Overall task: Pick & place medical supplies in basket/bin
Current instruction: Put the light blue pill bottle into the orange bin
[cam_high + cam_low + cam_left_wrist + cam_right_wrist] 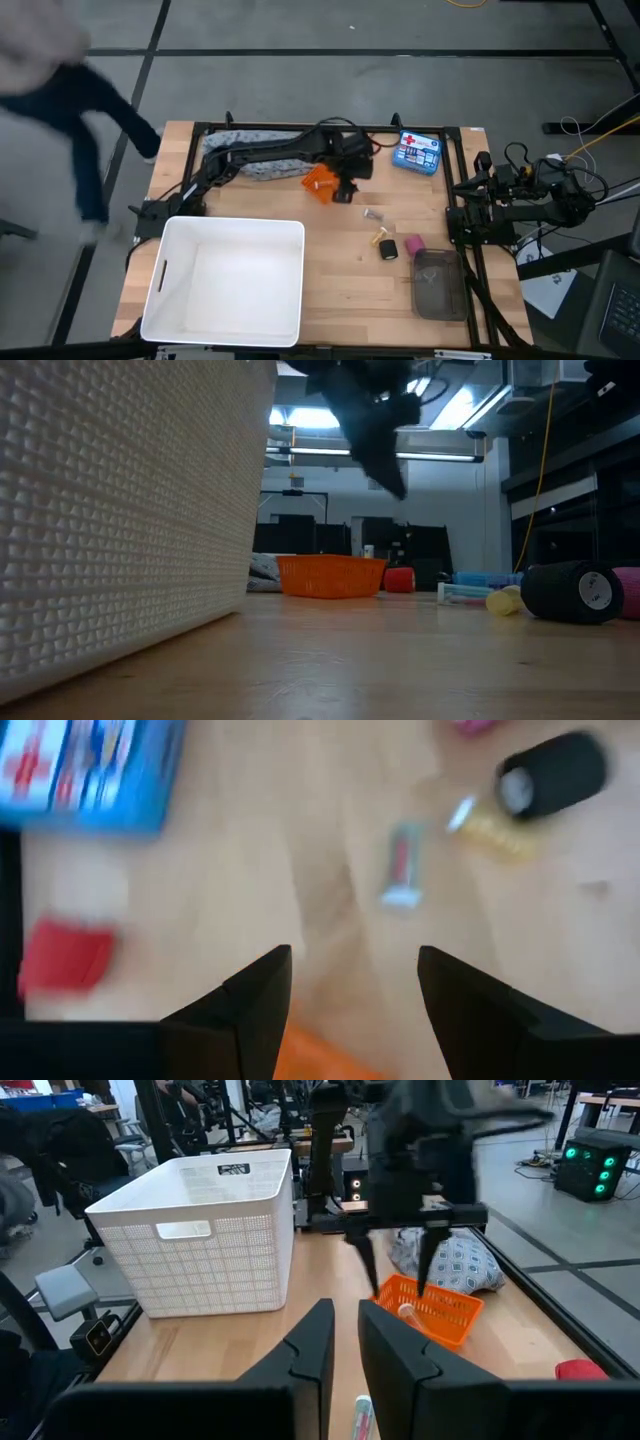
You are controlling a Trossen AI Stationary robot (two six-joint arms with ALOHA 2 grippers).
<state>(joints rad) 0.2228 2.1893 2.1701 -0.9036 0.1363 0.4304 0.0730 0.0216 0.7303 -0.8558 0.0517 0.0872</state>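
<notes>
The left gripper (pixel 345 190) hangs over the middle of the wooden surface (pixel 330 290), just beside the orange basket (pixel 320 182), its fingers (pixel 255 1005) spread apart with nothing between them; that pose reads as a gripper freed to go for another piece, though this is a judgement; the right wrist view shows it poised directly above the basket's rim with something small and pale lying inside. The remaining supplies sit in a loose cluster toward the right half: a black roll (pixel 388 249) touching a small yellow piece (pixel 379 239), a pink roll (pixel 412 244) just beside them, and a tiny clear-wrapped piece (pixel 374 213) between that cluster and the basket; a red roll (pixel 65 956) lies near the blue first-aid box (pixel 417 153) (the high view hides it under the arm). The grey patterned cloth (pixel 250 160) is bunched at the far edge, behind the basket. The right gripper (pixel 345 1345) waits at the right edge, fingers nearly closed and empty. The white tub (pixel 228 280) fills the near left corner, so the open lane runs from the basket toward the cluster; the grey tray (pixel 438 283) bounds it on the right.
</notes>
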